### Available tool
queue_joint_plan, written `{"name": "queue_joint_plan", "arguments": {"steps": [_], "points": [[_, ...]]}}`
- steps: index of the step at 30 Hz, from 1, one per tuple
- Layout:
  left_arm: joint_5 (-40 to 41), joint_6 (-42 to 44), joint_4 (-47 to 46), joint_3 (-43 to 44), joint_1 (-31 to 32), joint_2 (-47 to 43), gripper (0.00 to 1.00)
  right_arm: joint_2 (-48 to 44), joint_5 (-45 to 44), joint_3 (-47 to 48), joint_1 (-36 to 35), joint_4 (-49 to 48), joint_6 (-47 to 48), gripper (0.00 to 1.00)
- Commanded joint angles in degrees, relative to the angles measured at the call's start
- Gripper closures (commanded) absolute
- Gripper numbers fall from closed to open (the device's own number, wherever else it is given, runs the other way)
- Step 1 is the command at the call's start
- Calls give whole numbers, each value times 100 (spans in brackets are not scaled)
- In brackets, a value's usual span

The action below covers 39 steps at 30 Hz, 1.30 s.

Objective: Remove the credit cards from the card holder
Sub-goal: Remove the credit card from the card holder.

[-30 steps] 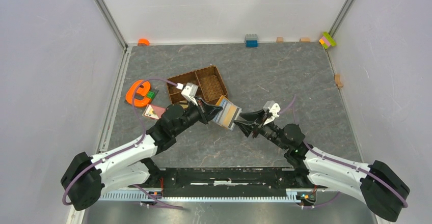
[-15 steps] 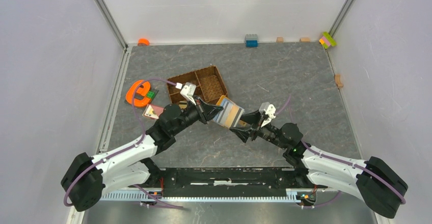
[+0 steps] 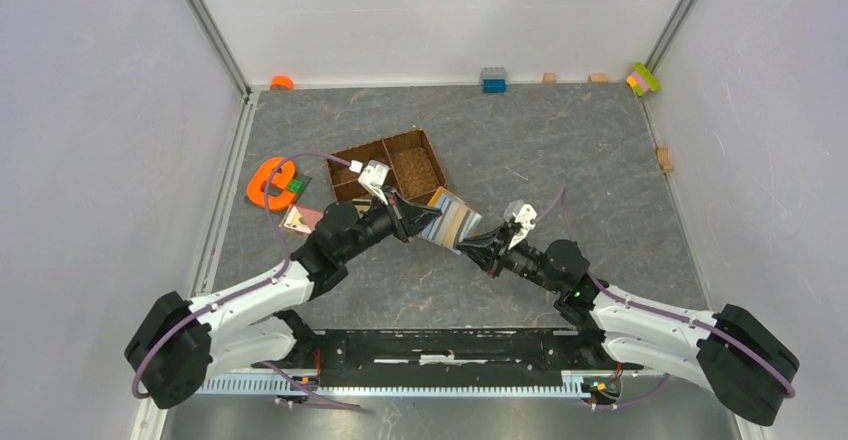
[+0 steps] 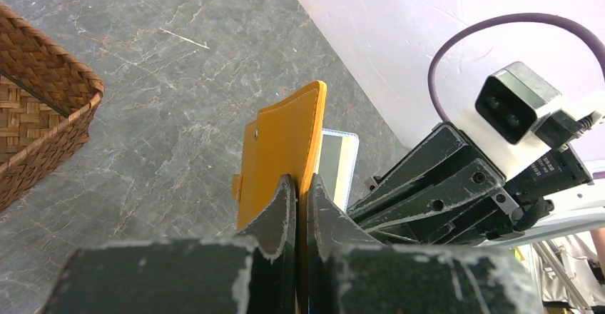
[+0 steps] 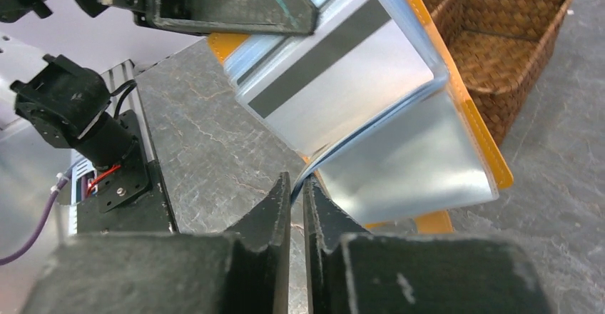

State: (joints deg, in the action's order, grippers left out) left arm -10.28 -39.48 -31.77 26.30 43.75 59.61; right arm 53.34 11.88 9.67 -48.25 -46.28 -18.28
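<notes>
The left jaws were pinched tight on the card holder, clamping its orange cover from the 9 o'clock side in the top view. The right jaws were closed to a thin slit at the holder's 5 o'clock corner. A pale blue edge of the holder's lining ran into that slit. Whether a card was caught there too could not be told.

The grey stone-patterned table carried everything. The two arms reached in from 7 and 5 o'clock and met near its middle. The brown woven tray, divided into compartments, sat just beside the holder at its 11 o'clock.

The holder itself was opened out and tilted, lifted off the table between the two sets of jaws, with its slotted inner face turned toward the right wrist camera.

The credit cards were in the holder's pockets. One pale grey card with a dark stripe lay uppermost and a plain silvery one fanned out below it, both inside the orange border.

An orange e-shaped toy lay at the tray's 9 o'clock, near the table's left edge. A small blue-and-grey brick stood against the back wall at 12 o'clock, well apart from the rest.
</notes>
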Motion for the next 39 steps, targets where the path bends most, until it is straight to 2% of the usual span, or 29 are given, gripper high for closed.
{"name": "queue_joint_plan", "arguments": {"steps": [1, 2, 7, 10, 13, 22, 23, 29, 32, 33, 34, 36, 39], "points": [[-275, -185, -319, 198, 29, 135, 97, -98, -519, 254, 39, 45, -54, 95], [-288, -159, -343, 200, 29, 187, 94, -112, -573, 250, 53, 67, -81, 100], [-321, -14, -323, 291, 30, 602, 74, -211, -806, 255, 113, 266, -98, 100], [-436, 27, -336, 377, 37, 886, 56, -254, -902, 273, 147, 412, -131, 100], [-475, 46, -269, 448, 37, 1169, 43, -211, -913, 352, 189, 597, -190, 100], [-682, 11, 137, 858, 37, 1896, 37, -47, -770, 426, 246, 635, -335, 100], [-702, 8, 149, 867, 37, 1907, 38, -44, -774, 428, 244, 640, -343, 100], [-478, 102, 375, 860, 33, 1688, 78, -139, -847, 371, 259, 635, -344, 100], [-379, 133, 412, 822, 28, 1564, 95, -174, -790, 340, 263, 579, -344, 99], [-361, 147, 447, 823, 29, 1518, 98, -162, -710, 353, 263, 554, -330, 94], [-339, 159, 467, 812, 28, 1478, 98, -153, -626, 361, 263, 531, -296, 84], [-335, 177, 461, 780, 20, 1378, 98, -112, -487, 387, 263, 509, -243, 60], [-299, 187, 449, 726, 11, 1218, 98, -84, -504, 415, 259, 556, -216, 46]]}}
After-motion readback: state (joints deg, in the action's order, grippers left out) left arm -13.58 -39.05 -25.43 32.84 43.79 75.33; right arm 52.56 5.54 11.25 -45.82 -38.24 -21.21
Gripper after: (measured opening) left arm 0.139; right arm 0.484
